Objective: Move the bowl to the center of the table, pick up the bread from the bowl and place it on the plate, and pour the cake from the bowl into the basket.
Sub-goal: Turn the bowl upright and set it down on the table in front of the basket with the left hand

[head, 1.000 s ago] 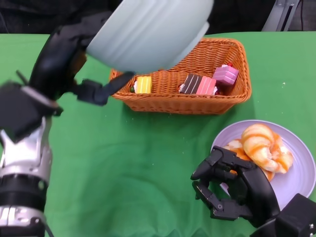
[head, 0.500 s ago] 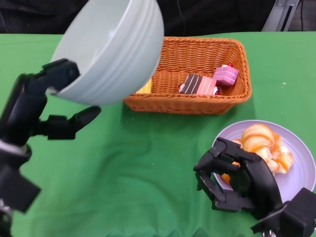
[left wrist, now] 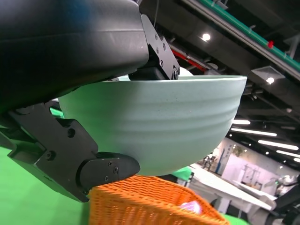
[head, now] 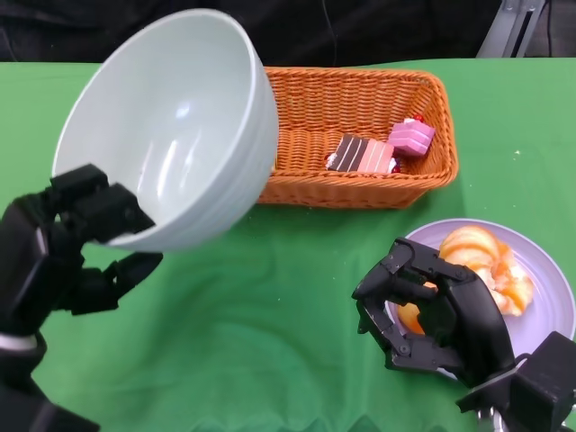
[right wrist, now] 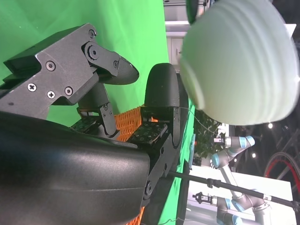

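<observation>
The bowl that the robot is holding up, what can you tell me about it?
The bowl is pale mint green, smooth and glossy inside with faint ridges round its outside, seemingly ceramic or hard plastic. It looks empty. The left robot hand grips its rim and holds it in the air, tilted with its opening toward the camera, in front of the left end of the wicker basket.

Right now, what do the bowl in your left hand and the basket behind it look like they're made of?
The bowl looks like glazed ceramic or hard melamine: pale green, smooth, with soft highlights inside and shallow ridges around the outer wall; I can't tell which. The basket looks like woven wicker or rattan, orange-brown, with visible strands and a braided rim. The left hand grips the bowl's rim.
</observation>
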Action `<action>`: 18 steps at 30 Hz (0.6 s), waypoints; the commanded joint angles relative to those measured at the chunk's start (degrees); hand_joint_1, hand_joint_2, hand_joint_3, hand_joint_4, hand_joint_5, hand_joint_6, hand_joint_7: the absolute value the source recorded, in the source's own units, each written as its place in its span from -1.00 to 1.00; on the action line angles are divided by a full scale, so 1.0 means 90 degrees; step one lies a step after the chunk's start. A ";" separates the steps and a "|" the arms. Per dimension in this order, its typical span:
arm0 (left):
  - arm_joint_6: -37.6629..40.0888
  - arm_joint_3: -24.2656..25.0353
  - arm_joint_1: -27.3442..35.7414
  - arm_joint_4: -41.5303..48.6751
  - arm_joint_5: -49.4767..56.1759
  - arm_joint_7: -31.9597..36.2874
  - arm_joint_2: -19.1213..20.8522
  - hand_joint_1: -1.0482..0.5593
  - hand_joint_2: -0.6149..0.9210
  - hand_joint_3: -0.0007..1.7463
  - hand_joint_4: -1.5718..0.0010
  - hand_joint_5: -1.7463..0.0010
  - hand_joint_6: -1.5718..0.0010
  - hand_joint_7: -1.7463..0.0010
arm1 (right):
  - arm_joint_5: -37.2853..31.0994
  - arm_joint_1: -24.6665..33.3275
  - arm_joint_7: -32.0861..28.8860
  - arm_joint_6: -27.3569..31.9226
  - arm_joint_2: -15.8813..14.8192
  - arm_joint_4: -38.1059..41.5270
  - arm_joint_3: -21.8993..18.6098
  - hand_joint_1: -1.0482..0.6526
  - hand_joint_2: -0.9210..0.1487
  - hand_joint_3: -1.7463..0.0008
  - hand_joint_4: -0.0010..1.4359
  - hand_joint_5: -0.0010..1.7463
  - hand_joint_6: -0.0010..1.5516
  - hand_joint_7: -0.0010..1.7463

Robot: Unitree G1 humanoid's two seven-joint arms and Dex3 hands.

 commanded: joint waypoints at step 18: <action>0.1418 -0.3720 0.0115 -0.0306 0.2090 0.5158 0.1992 0.23 0.75 -0.16 0.18 -1.00 0.36 -0.95 | 0.0083 -0.0120 -0.0137 0.0035 -0.0036 -0.0179 -0.0095 0.18 -0.25 -0.17 0.05 0.81 -0.11 0.41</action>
